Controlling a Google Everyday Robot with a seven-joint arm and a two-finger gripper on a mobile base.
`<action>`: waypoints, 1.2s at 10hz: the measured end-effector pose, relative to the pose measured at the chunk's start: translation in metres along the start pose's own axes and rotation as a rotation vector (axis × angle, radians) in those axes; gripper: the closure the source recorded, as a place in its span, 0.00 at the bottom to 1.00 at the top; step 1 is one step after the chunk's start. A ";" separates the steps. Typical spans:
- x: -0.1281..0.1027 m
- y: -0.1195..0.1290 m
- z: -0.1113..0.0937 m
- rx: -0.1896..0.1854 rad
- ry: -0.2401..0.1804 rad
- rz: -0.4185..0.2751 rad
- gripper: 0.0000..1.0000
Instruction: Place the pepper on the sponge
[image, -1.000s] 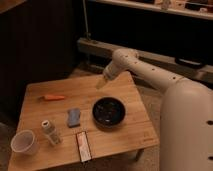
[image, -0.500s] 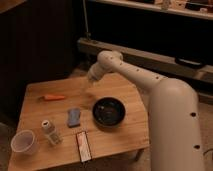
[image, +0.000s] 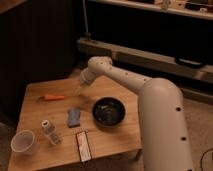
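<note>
Black bowl (image: 109, 111): centre of frame
White cup (image: 22, 142): lower left
Small bottle (image: 49, 132): just right of cup
Dark-and-white bar (image: 83, 146): bottom centre

Open jaws over table (image: 40, 116), between pepper (image: 53, 97) and bowl (image: 120, 116)

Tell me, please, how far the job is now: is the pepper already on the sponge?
Nothing looks done yet: the pepper lies on the table, apart from the sponge. In hand: the tool hangs open and empty above the table's far side, to the right of the pepper in the view. Left: grasp the pepper, carry it over and set it on the sponge.
</note>
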 end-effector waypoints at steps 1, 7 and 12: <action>-0.007 0.000 0.008 -0.008 -0.002 -0.013 0.35; -0.030 0.011 0.053 -0.070 -0.025 -0.052 0.35; -0.036 0.019 0.077 -0.146 -0.057 -0.041 0.35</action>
